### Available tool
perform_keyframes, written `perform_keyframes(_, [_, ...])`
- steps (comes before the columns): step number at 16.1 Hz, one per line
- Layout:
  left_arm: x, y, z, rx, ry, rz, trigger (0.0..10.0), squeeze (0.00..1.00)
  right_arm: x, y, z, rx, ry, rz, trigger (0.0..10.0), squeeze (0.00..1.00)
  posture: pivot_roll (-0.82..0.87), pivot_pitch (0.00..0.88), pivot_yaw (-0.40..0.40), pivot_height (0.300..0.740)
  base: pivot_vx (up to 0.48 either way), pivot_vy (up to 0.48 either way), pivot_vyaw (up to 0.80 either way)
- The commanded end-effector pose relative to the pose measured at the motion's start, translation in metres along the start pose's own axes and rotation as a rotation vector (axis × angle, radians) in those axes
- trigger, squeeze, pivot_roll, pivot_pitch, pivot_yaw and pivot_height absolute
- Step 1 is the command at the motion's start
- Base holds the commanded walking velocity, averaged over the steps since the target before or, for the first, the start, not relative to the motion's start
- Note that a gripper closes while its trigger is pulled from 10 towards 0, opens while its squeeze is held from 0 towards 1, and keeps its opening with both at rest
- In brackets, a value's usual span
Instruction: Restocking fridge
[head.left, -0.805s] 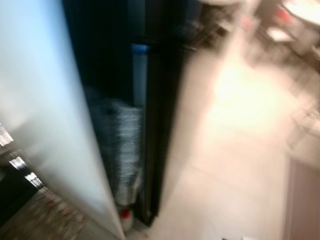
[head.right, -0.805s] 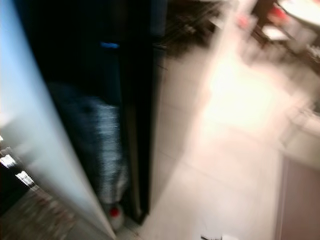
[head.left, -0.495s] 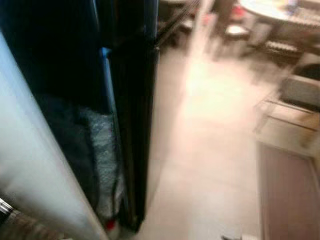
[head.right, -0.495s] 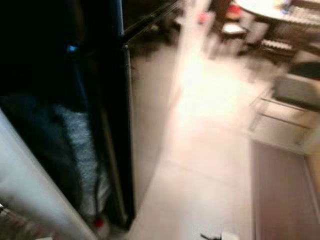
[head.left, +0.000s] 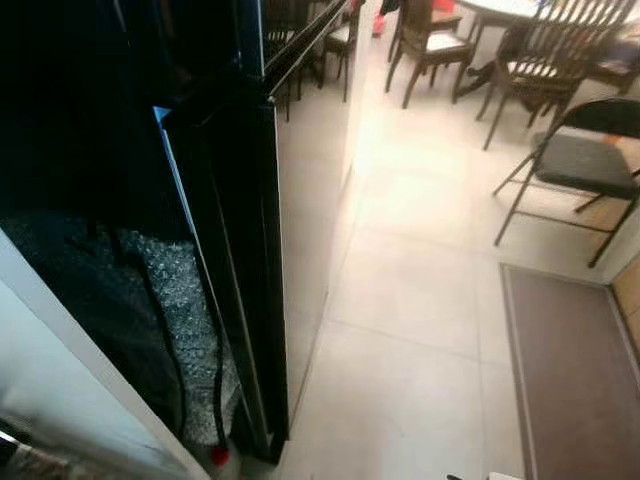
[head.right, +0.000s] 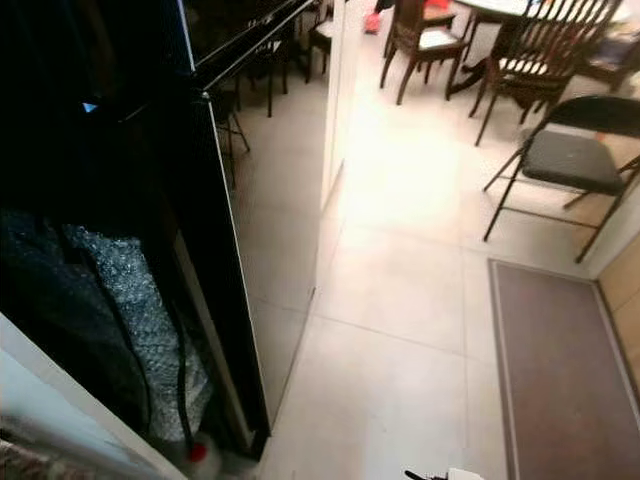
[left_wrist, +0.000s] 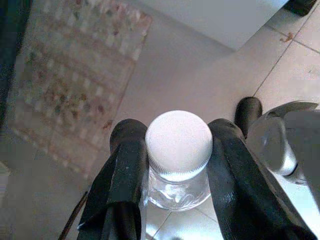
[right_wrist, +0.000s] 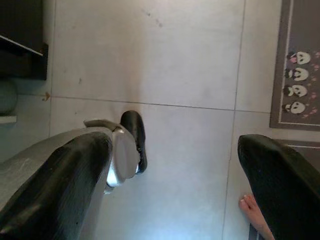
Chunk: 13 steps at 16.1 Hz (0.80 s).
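From the head camera I look down past a tall black fridge (head.left: 250, 250) that stands on my left, its glossy side reflecting the pale floor tiles (head.left: 410, 300). To the left of it a dark gap holds a bundle of silvery bubble wrap (head.left: 175, 320), with a small red cap (head.left: 218, 457) showing on the floor at its foot, and a white panel (head.left: 60, 390) closes off the lower left corner. A grey mat (head.left: 575, 370) lies along the right edge of the floor. Farther off, a black folding chair (head.left: 575, 160) stands near the mat's far end, and wooden dining chairs (head.left: 425, 45) sit around a table (head.left: 520, 8) at the top edge. In the left wrist view my left gripper (left_wrist: 177, 150) holds a clear plastic bottle (left_wrist: 178, 150) with a white screw cap; the two black fingers (left_wrist: 125, 170) pinch it at the neck, one on each side, and it hangs over the tiles with a patterned rug (left_wrist: 75, 80) lying beyond it. In the right wrist view my right gripper (right_wrist: 185, 180) hangs above the bare tiles with its fingers (right_wrist: 65, 185) spread wide apart and nothing between them. One black robot foot (right_wrist: 134, 135) shows below it, a mat printed with small pandas (right_wrist: 297, 85) lies at the floor's edge, and a person's bare toes (right_wrist: 255, 217) peek in beside one finger.
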<state>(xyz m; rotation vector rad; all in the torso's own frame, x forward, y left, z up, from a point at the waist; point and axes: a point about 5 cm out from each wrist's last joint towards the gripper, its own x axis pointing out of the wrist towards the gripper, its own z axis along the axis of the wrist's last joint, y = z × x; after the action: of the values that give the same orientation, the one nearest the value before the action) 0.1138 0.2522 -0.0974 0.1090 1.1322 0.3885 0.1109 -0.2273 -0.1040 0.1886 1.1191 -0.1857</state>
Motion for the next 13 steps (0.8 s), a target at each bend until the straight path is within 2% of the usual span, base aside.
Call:
perform_keyframes(1, [0.0001,-0.0002,-0.0009,0.001,0.012,-0.003,10.0,0.0,-0.0007,-0.0027,-0.0002,0.018,-0.01,-0.007,10.0,0.0,0.05,0.0,-0.007,0.74,0.0,0.0,0.0])
perform_keyframes(13, [-0.0003,0.0007,-0.0048,-0.005,0.025,-0.006,10.0,0.0,-0.0005,-0.0025,0.0008,0.03,-0.015,-0.01,10.0,0.0,0.05,0.0,-0.011,0.74,0.0,0.0,0.0])
